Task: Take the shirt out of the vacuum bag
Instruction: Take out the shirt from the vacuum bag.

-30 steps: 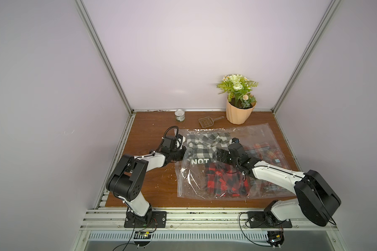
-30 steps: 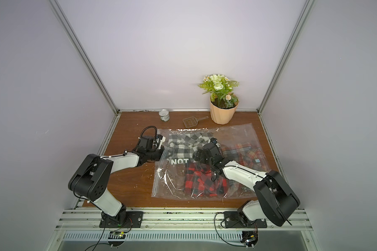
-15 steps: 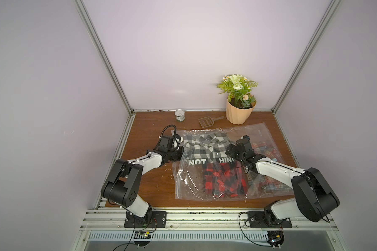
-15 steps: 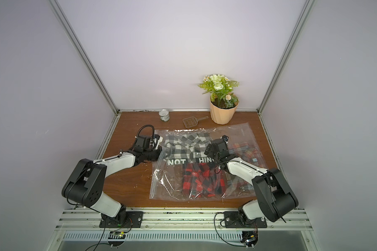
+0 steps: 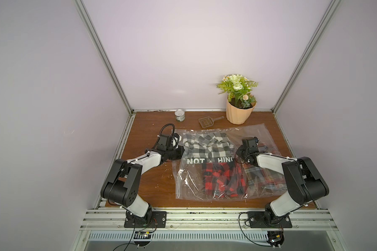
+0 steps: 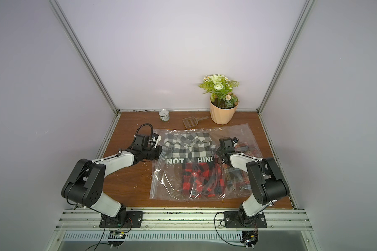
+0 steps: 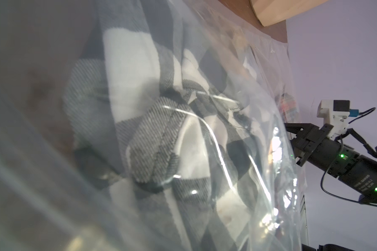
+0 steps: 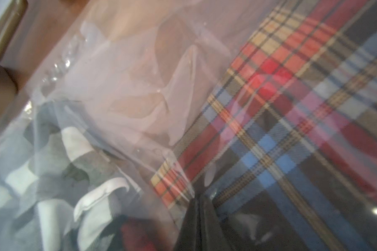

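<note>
The vacuum bag [image 5: 188, 184] lies flat on the bench [image 5: 152, 180] between the two arms, and it holds not one garment but three: a black-and-white check shirt [image 5: 207, 147] at the far end, a red-and-black check shirt [image 5: 223, 180] nearer the front and a tartan shirt [image 5: 262, 177] on the right side, all inside the plastic. The left fingers [image 5: 179, 152] are closed at the bag's left edge, beside the black-and-white check, apparently on the plastic itself, since film hangs right across the left wrist view. The right fingers [image 8: 201, 214] are pressed together on top of the bag between the check and the tartan, with a ridge of film running up to their tips; whether any cloth is caught under that film cannot be told. The main danger, I judge, is that both holds are on slippery film alone: a pull would then either lose the thin pinch or drag the whole bag, shirts and all, across the bench. Whether the zip edge along the left is open is not clear, and tugging against a closed seal could tear the plastic. With three garments side by side, drawing one may haul the others along or jam them at the mouth. A sliding bag could also nudge the scoop [image 5: 207, 121] and the flower pot [image 5: 239, 112] just beyond its far edge
</note>
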